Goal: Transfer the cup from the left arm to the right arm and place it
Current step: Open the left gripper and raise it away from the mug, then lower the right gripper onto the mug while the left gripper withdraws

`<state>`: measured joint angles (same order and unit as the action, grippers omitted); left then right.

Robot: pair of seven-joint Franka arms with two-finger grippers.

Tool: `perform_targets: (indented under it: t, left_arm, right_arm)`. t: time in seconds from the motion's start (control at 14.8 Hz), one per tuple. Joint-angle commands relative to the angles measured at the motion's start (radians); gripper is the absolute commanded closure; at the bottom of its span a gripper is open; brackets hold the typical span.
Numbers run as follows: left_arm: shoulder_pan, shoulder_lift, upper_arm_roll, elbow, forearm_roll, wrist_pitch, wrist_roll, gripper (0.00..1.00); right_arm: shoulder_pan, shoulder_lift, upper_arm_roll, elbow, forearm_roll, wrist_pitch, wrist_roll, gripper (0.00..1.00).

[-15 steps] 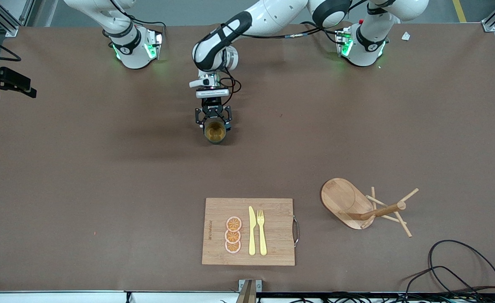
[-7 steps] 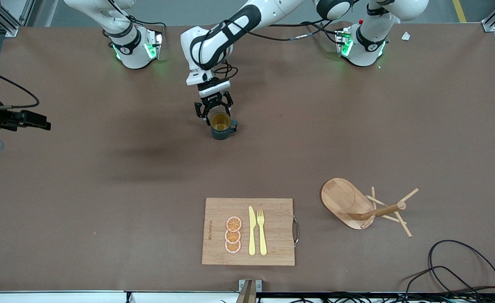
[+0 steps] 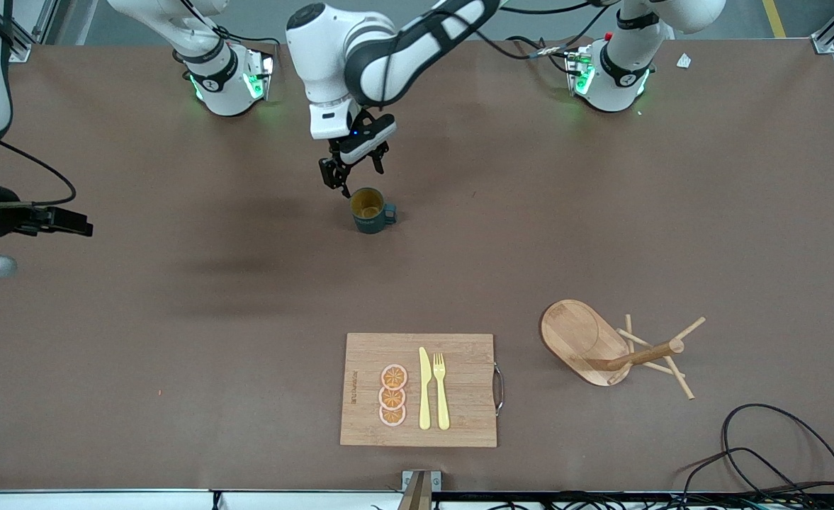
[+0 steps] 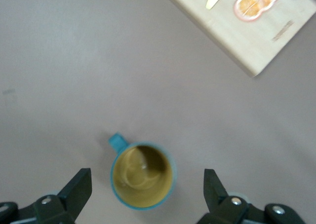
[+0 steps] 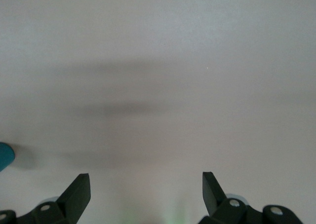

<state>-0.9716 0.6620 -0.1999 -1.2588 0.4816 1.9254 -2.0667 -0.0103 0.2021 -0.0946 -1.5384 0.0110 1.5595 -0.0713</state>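
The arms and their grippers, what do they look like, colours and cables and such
Both arms are glossy white with black joint bands and green-lit bases; loose black cables run along them. The left gripper is black, with a white camera block above it. Its wedge-shaped black fingers carry silver screws, as do those of the right gripper.

Right hand [image 5: 143, 189] fingers spread over bare table [image 5: 163, 61], teal cup [image 5: 5, 156] edge

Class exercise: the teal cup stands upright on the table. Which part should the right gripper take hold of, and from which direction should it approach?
Probably the rim of the cup, from above: it stands upright and open-topped. One finger inside, one outside, away from the handle, which juts away from the right gripper.
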Motion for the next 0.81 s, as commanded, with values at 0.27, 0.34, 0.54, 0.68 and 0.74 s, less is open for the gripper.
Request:
perform_targets:
  t: [0.27, 0.34, 0.54, 0.68, 0.74]
  left_arm:
    - [0.264, -0.209, -0.006, -0.053, -0.191, -0.046, 0.516, 0.00]
    - [0.298, -0.231, -0.004, -0.059, -0.208, -0.058, 0.622, 0.00]
    - [0.419, -0.280, -0.006, -0.060, -0.250, -0.121, 0.940, 0.00]
    - [0.505, -0.311, -0.006, -0.060, -0.261, -0.155, 1.147, 0.00]
    - [0.548, -0.324, -0.007, -0.057, -0.271, -0.176, 1.237, 0.00]
  right_arm:
    - [0.027, 0.007, 0.013, -0.037, 0.046, 0.002, 0.295, 0.00]
    - [0.038, 0.005, 0.013, -0.057, 0.062, 0.005, 0.370, 0.00]
    - [0.094, -0.007, 0.015, -0.084, 0.093, 0.007, 0.640, 0.00]
    - [0.148, -0.010, 0.015, -0.092, 0.093, 0.007, 0.805, 0.00]
    - [0.186, -0.012, 0.015, -0.106, 0.093, 0.010, 0.890, 0.00]
